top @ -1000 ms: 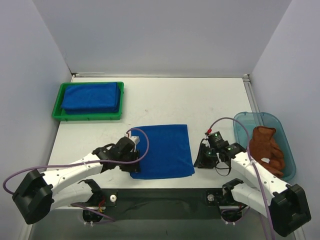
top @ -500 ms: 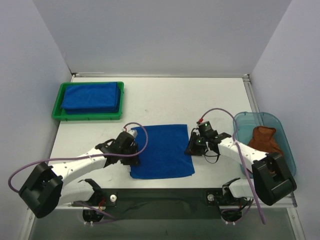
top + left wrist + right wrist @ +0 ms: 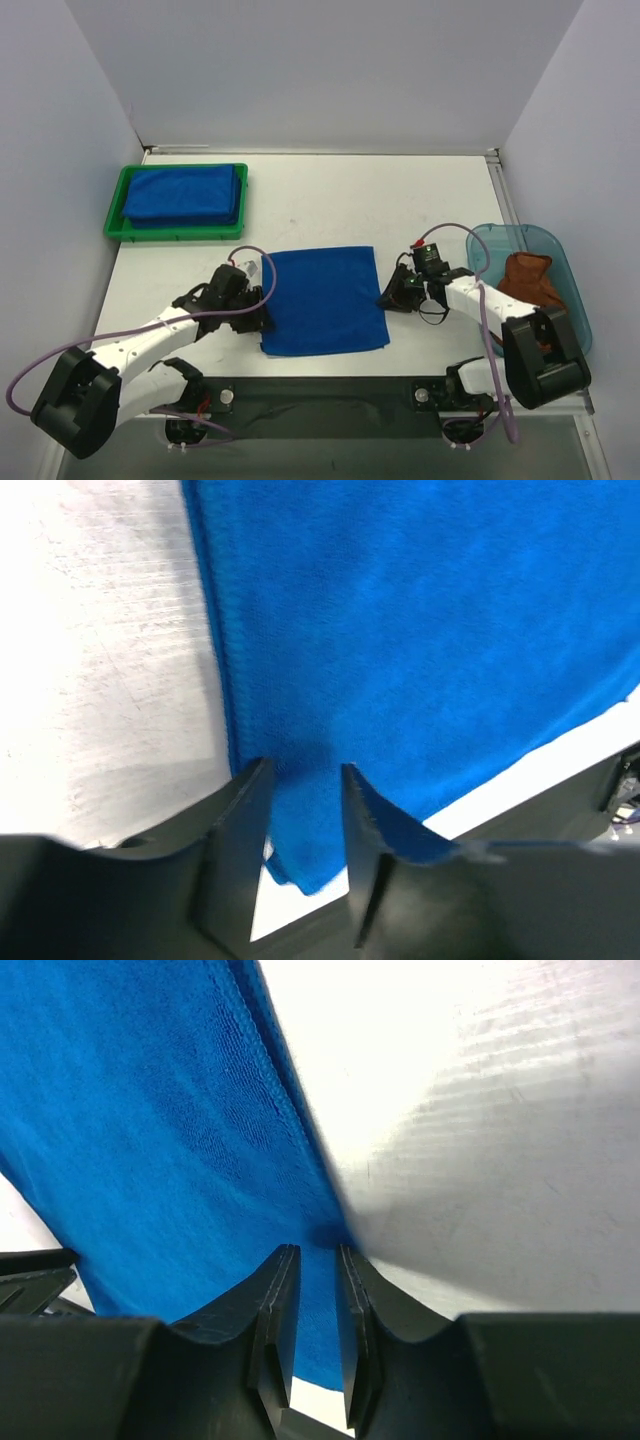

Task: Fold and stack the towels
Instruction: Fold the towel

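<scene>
brown towel (image 3: 528,278) partly behind right arm (image 3: 468,296)

Slid left claw (image 3: 258,300) away from the blue towel's (image 3: 325,300) near-left corner, farther up its left edge, fingers now astride the hem. Swung right claw (image 3: 390,298) in from the bare surface (image 3: 400,200) onto the towel's right edge, fingers narrowed, possibly pinching the hem. Covered more of the rust-brown towel (image 3: 525,280), with the right arm folded inward.
</scene>
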Robot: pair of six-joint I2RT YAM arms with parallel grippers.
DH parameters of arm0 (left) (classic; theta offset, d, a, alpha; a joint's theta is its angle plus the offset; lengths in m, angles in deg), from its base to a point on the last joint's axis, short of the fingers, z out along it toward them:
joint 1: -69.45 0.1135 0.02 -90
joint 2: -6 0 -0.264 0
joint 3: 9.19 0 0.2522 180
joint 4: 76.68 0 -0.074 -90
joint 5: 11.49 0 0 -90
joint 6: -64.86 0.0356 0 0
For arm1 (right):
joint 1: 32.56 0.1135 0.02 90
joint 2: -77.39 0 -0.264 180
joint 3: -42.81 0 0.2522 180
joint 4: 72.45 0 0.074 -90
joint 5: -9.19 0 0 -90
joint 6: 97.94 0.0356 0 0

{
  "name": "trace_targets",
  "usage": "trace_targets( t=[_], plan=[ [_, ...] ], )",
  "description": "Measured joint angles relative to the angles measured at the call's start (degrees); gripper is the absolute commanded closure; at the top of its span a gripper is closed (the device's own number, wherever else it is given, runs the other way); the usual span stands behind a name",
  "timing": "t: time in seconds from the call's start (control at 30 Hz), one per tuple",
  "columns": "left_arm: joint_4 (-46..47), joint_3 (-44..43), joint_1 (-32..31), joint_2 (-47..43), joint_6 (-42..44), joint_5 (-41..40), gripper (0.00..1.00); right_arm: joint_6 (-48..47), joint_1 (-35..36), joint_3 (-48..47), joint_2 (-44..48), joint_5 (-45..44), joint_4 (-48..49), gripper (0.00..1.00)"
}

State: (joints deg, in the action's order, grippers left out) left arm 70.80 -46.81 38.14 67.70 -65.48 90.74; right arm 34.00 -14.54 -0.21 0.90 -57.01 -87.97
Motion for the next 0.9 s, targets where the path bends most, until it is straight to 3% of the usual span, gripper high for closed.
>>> trace_targets(
  t=[0.23,0.47,0.73,0.9],
  plan=[
    [-2.51,-1.44,-0.59,-6.43,-1.49,2.10,0.49,0.09,4.50,-0.04,10.19,-1.46,-4.96,0.77],
    [-4.13,-2.58,-5.20,-11.06,-5.49,4.20,0.56,4.46,12.68,2.01,15.91,-1.11,-7.32,0.77],
    [-5.46,5.14,-8.11,-10.86,-10.51,4.13,0.63,6.40,12.72,6.71,10.23,0.31,-8.11,0.77],
    [-6.75,5.62,-7.85,-10.05,-11.89,2.97,0.67,6.97,11.41,6.58,9.84,0.94,-8.20,0.78]
  ],
)
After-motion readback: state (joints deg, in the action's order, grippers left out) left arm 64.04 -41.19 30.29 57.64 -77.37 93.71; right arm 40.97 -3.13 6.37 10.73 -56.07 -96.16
